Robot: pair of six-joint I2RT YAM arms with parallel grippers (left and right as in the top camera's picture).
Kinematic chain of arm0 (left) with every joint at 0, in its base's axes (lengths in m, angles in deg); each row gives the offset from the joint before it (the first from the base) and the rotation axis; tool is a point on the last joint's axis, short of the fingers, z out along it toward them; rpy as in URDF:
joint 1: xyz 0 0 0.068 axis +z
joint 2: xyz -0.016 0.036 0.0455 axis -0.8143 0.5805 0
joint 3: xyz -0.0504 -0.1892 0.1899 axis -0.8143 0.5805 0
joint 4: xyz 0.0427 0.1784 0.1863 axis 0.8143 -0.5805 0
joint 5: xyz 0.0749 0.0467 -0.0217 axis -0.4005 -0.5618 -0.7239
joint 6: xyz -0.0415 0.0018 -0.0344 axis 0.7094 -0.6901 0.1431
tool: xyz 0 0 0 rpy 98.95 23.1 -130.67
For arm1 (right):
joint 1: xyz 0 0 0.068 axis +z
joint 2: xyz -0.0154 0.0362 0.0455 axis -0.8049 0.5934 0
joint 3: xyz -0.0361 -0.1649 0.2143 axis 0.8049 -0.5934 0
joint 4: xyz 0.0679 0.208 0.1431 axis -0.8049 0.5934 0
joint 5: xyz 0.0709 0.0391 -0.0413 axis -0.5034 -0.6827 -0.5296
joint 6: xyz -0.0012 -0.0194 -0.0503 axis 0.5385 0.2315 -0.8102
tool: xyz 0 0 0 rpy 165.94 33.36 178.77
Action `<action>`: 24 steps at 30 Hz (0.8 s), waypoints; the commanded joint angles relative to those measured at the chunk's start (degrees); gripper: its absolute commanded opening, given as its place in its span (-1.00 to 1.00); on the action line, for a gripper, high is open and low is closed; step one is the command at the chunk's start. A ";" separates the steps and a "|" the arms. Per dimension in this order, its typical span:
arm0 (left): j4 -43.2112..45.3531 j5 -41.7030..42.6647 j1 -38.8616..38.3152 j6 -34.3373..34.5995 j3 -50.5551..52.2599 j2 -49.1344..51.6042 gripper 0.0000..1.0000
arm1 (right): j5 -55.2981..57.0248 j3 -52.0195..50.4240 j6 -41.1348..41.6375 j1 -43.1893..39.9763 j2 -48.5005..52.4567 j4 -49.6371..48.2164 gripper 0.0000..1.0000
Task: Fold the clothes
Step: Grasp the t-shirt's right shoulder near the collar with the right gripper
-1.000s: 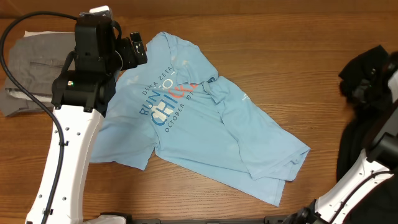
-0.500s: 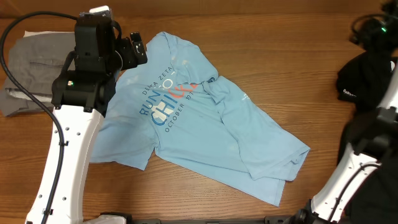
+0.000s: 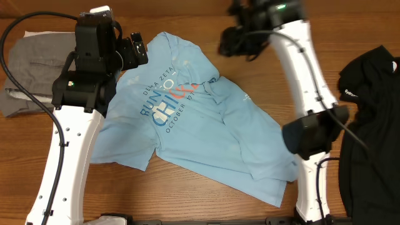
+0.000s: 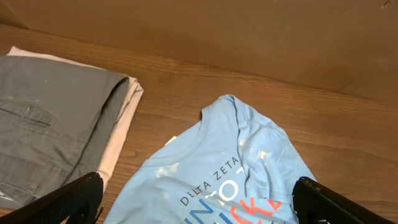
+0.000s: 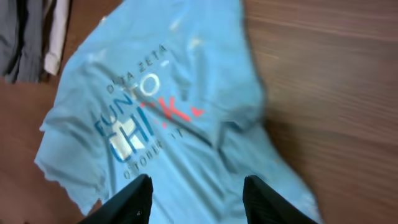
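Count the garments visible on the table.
4: the light blue T-shirt spread in the centre; folded grey trousers far left, atop a pale garment; a black garment at the right edge. Others may be hidden beneath.

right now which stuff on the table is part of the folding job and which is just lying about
For the job: light blue cotton T-shirt with white and orange-red chest lettering, lying crumpled mid-table.
Lying about: folded grey garment, far left; black fabric garment, far right.
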 commanded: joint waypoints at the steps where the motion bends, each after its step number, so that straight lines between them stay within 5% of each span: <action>1: 0.17 0.26 0.22 0.57 0.42 -0.39 0.99 | 2.19 -6.49 2.32 4.52 -0.39 -5.25 0.03; 12: 0.17 0.26 0.22 0.57 0.42 -0.39 1.00 | 14.43 -31.19 1.84 15.89 -0.39 -36.65 -0.04; 24: 0.17 0.26 0.22 0.57 0.42 -0.39 1.00 | 22.45 -40.11 1.86 17.68 -0.24 -54.71 -0.08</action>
